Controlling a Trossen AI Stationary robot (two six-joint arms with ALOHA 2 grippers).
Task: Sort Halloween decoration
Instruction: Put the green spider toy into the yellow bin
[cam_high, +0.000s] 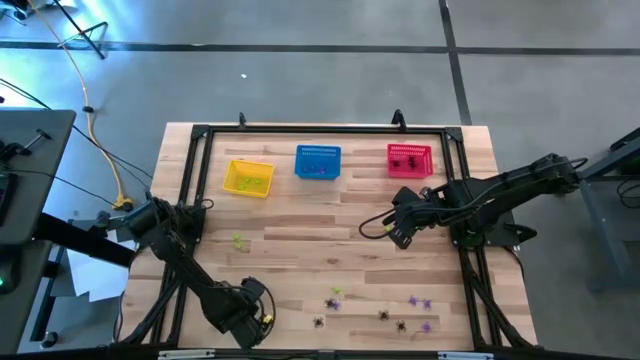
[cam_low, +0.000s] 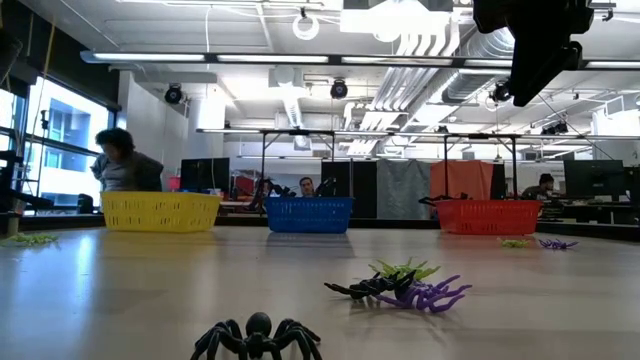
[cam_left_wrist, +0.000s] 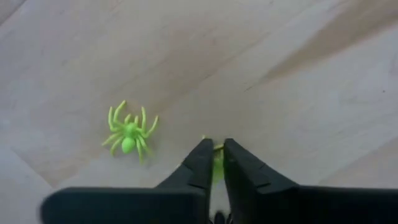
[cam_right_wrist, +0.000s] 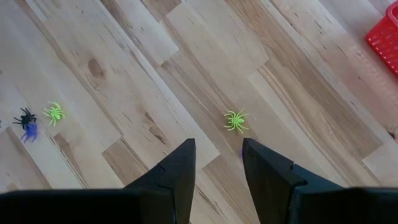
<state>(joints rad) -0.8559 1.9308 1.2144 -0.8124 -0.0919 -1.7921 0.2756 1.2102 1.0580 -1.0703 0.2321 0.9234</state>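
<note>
**Left fingers pinch a green spider; yellow basket lies toward twelve o'clock**

The wooden tabletop carries three mesh baskets along its far edge: a yellow basket at eleven o'clock, a blue basket at twelve, and a red basket at one. The left arm reaches to the near edge, at about seven o'clock, so the yellow basket is well apart from it, up toward twelve to one o'clock from its wrist. The right arm waits at three o'clock, near the red basket.

The loose spider trinkets lie scattered at five to six o'clock; this arm is the nearer one to their left end. Two more yellow-green trinkets sit close together at nine o'clock.

The left gripper has its fingers drawn almost together, and a sliver of yellow-green plastic shows between their tips, so it appears to have hold of a yellow-green spider. A second green spider lies free on the wood just beside the fingers, legs splayed evenly, with no clear long axis.

The right gripper hangs above the tabletop with fingers spread and nothing between them; a green spider lies just ahead of the gap.
</note>
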